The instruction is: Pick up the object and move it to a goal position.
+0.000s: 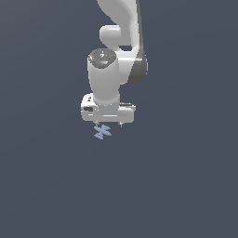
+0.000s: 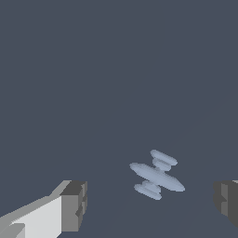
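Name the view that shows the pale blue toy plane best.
The wrist view: the toy plane appears large, its crossed flat pieces distinct, between the open gripper's fingers. The exterior view shows only a tiny shape below the gripper.

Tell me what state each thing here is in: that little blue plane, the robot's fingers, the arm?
Plane: lying loose on the flat grey surface, ungrasped, touching nothing else.
Gripper: open, its fingers spread wide to either side of the plane, holding nothing.
Arm: pointing straight down, poised just over the plane.
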Tool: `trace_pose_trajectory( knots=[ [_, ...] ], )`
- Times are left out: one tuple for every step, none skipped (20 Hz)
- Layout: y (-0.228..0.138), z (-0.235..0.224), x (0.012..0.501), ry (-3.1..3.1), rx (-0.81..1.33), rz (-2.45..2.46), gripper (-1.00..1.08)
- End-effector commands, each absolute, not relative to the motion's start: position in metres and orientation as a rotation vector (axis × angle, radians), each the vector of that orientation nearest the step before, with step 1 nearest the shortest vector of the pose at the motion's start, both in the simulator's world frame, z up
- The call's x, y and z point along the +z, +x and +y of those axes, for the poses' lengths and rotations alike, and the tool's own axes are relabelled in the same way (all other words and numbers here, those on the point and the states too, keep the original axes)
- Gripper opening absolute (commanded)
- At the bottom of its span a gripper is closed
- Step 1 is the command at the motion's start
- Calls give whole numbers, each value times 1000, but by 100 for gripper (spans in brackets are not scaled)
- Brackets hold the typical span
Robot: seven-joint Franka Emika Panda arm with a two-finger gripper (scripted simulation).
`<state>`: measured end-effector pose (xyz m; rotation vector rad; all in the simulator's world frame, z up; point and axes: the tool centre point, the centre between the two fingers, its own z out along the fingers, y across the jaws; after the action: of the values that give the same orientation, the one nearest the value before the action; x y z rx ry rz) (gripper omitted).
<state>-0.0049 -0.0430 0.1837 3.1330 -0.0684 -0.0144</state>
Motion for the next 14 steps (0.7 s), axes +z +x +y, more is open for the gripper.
trace_pose_trajectory(
  knots=[
    [-6,-44,181,3134,-15,-102,100],
    [-7,-44,179,3134,-15,-120,100],
    [-7,-45,177,3134,-15,-141,100],
    [-8,-45,176,3134,-15,-164,100],
    [-9,-46,174,3133,-15,-189,100],
    [-10,-46,171,3132,-15,-216,100],
    [-10,-47,169,3131,-15,-246,100],
    [-11,-48,166,3130,-15,-277,100],
    [-13,-49,164,3128,-15,-311,100],
    [-14,-50,161,3125,-15,-347,100],
    [-15,-51,158,3122,-15,-386,100],
    [-17,-52,155,3118,-16,-428,100],
    [-18,-53,151,3113,-16,-472,100],
    [-20,-54,148,3106,-16,-518,100]
  ],
)
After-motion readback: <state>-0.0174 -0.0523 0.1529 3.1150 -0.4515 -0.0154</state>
